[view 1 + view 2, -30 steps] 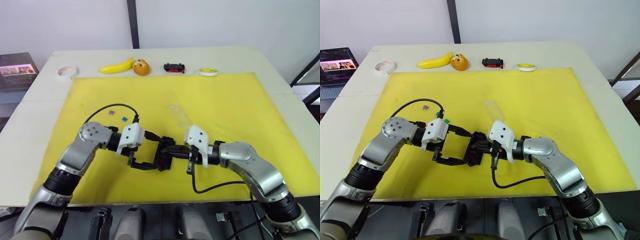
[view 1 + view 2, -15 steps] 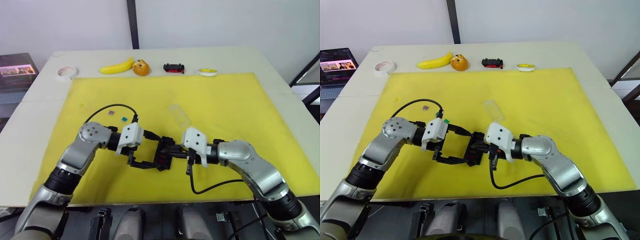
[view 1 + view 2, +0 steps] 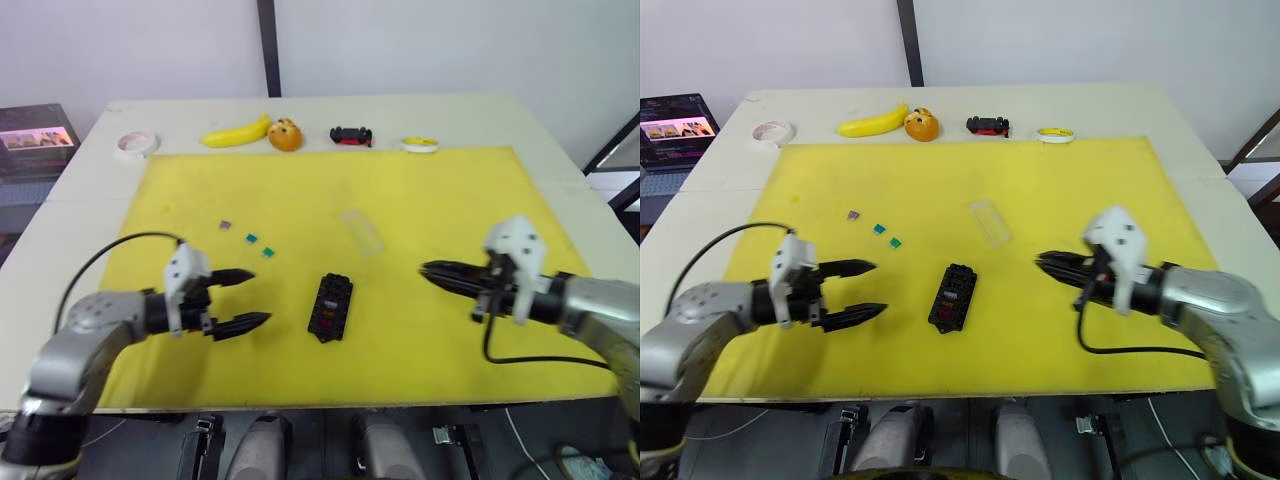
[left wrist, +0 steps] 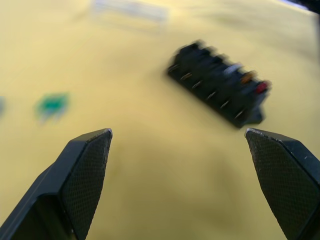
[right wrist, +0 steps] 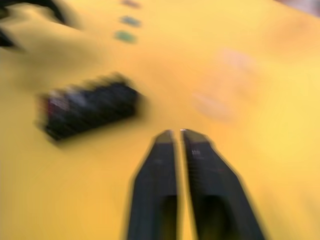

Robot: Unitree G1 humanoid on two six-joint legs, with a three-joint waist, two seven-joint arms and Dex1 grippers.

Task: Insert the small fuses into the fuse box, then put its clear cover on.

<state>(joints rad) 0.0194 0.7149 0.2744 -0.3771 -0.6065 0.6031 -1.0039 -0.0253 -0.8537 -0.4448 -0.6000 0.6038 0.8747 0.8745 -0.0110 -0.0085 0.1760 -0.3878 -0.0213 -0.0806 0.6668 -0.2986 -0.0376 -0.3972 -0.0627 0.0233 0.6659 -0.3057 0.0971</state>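
left gripper (image 3: pixel 244 298): lower left of the head view, fingers spread wide, holding nothing
right gripper (image 3: pixel 432 272): right of centre, fingers slightly apart, holding nothing
fuse box (image 3: pixel 331 306): one, black, lower centre on the yellow mat (image 3: pixel 450 210), between the two grippers, touching neither
fuses in box: the left wrist view shows a red and an orange one at one end; total count can't be told
loose fuses: three, left of centre on the mat; purple (image 3: pixel 225 225), teal (image 3: pixel 251 238), green (image 3: pixel 267 251)
clear cover (image 3: pixel 361 230): one, centre, above and right of the box
far edge, top: banana (image 3: pixel 235 133), orange (image 3: pixel 285 135), toy car (image 3: pixel 350 135), two tape rolls (image 3: pixel 133 145)
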